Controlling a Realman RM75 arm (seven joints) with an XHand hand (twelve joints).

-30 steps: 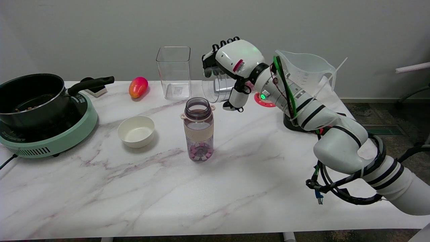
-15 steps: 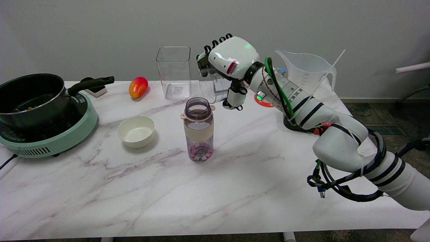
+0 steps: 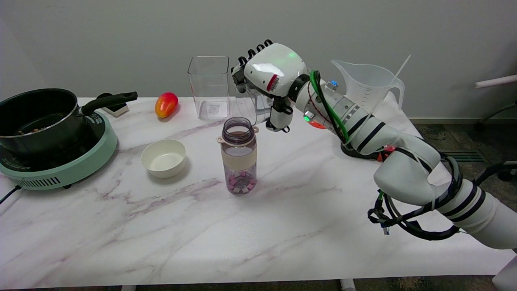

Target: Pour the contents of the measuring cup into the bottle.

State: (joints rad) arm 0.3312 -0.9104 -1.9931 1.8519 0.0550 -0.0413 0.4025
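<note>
My robot hand (image 3: 271, 79) is wrapped round the clear measuring cup (image 3: 252, 106), tipped on its side just far-right of the open bottle (image 3: 239, 155) mid-surface; thin light plastic, probably slick, so I'd grip the body firmly, not crush it.

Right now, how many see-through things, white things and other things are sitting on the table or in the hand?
See-through: 4 (square jar, cup in hand, jug, bottle)
White: 1 (bowl)
Black: 3 (pot, black-and-white block behind its handle, thing behind my arm)
Green: 1 (cooker)
Red-orange: 2 (mango, disc behind my hand)
Total: at least 11
</note>
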